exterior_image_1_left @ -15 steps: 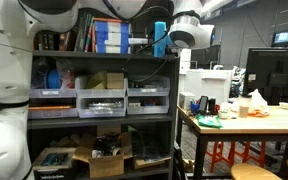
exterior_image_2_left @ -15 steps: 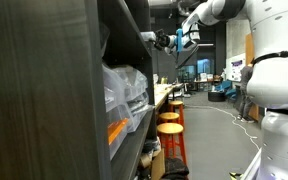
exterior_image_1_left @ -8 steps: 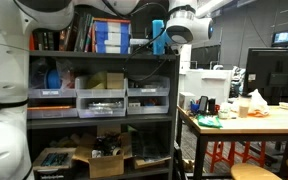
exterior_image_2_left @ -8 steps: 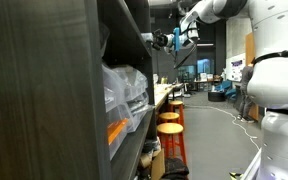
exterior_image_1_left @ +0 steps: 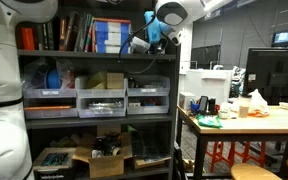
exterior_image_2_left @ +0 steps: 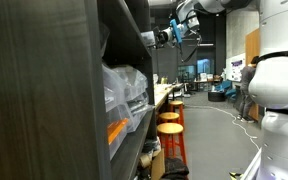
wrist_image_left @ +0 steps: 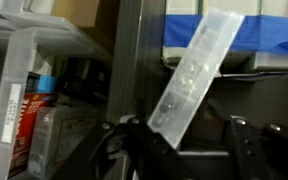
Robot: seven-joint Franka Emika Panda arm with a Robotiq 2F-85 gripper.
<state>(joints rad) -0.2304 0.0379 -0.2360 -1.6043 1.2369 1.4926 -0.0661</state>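
Your gripper (exterior_image_1_left: 141, 44) was way up at the top level of the dark shelf unit (exterior_image_1_left: 174, 95), right at its outer corner. It sat just to the right of the blue boxes (exterior_image_1_left: 111, 35), with a row of books (exterior_image_1_left: 59, 36) further along that same level. In an exterior view from along the shelf's side, it was poking in at the shelf's front edge, high above the stools (exterior_image_2_left: 171, 125).

The wrist view told the most. A clear plastic strip (wrist_image_left: 189, 75) stood tilted in front of the camera, top end leaning away over a blue box, bottom end down between the fingers (wrist_image_left: 134, 140). The jaws stood apart. The strip's lower end was close against the finger nearer the upright post (wrist_image_left: 132, 60), and there was an obvious gap to the other finger. So I'd call the gripper open and not clamped on anything (whether that near finger actually touched the plastic, I couldn't tell, the picture's too blurry down there). I also couldn't make out what the strip's bottom end rested on.

Other stuff around: grey bins (exterior_image_1_left: 102, 100) one level further down the shelf, and a wooden table (exterior_image_1_left: 264, 120) with clutter off to the side, well apart from the arm.
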